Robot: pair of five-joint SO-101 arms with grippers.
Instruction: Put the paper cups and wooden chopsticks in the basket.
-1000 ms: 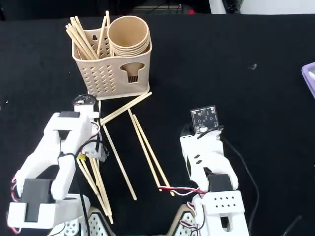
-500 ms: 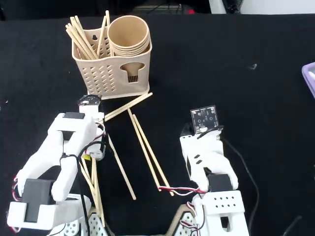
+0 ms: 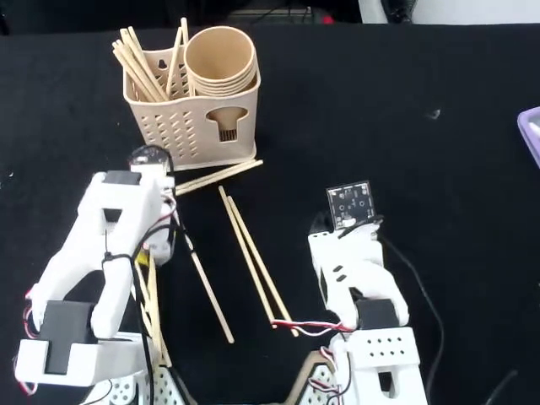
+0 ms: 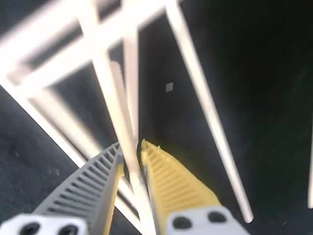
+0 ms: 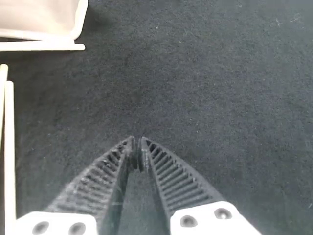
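In front of the basket (image 3: 181, 131), the left claw (image 4: 131, 147) clamps one blurred chopstick (image 4: 115, 107), its arm (image 3: 105, 245) partly covering others. Paper cups (image 3: 219, 59) sit inside the basket. A loose pair (image 3: 253, 261) lies before it; farther right, the right claw (image 5: 136, 147) is clenched empty.

A matte black table (image 3: 456, 194) runs back to a white surface (image 3: 481, 10), with a purple object (image 3: 531, 133) at one edge.

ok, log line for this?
left jaws shut on chopstick | right jaws shut, empty | paper cups in basket | loose chopsticks on table
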